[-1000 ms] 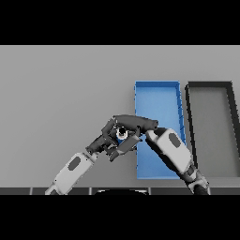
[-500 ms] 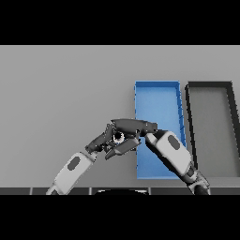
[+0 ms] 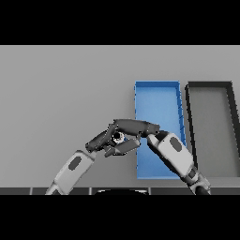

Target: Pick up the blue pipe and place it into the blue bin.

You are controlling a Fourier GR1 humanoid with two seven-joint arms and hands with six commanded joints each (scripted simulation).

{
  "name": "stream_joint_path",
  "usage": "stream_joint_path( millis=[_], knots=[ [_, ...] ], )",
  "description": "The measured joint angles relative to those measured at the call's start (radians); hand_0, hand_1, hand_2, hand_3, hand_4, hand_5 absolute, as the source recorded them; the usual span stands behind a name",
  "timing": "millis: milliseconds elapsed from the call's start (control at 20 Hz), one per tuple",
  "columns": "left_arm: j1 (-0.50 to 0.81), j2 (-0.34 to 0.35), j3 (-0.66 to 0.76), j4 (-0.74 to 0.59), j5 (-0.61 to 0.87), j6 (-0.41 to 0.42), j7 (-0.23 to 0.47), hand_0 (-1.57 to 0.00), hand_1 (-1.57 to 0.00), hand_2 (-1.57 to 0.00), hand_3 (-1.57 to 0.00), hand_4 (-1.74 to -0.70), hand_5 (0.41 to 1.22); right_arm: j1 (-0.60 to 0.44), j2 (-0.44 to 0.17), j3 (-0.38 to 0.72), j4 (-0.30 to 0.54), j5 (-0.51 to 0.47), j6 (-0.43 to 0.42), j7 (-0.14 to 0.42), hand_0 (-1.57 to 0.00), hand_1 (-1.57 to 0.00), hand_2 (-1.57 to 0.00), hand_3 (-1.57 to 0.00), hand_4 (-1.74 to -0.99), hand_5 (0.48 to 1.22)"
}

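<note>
In the head view, you are seeing both arms coming in from the lower edge and meeting over the grey surface (image 3: 61,93), just left of the blue bin (image 3: 157,93). The left hand (image 3: 101,140) is reaching up and to the right, and the right hand (image 3: 133,126) is lying across it from the right, its fingers (image 3: 123,124) stretching leftward. The blue pipe (image 3: 118,137) is showing only as a small pale-and-blue end between the two hands, outside the bin and near its left wall. You are seeing dark fingers curling round the pipe from below, but you cannot tell which hand is gripping it, because the hands are overlapping there. The right forearm is crossing the lower part of the blue bin. A dark bin (image 3: 211,86) is standing just beside the blue bin, on its right.
</note>
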Motion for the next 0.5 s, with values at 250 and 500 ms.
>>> stream_joint_path(
  millis=[250,500],
  knots=[
    [0.019,-0.018,0.023,-0.003,0.058,-0.005,0.054,-0.06,-0.05,-0.05,-0.05,-0.88,0.654,0.002,0.030,-0.011,0.016,0.047,-0.007,-0.008,-1.57,-1.57,-1.57,-1.57,-1.488,1.220],
    [0.047,-0.014,0.030,-0.019,0.077,0.001,0.136,-0.02,-0.02,-0.02,-0.02,-0.91,0.564,0.001,0.033,-0.046,0.010,-0.152,-0.039,0.089,-1.57,-1.57,-1.57,-1.57,-1.490,1.221]
  ],
)
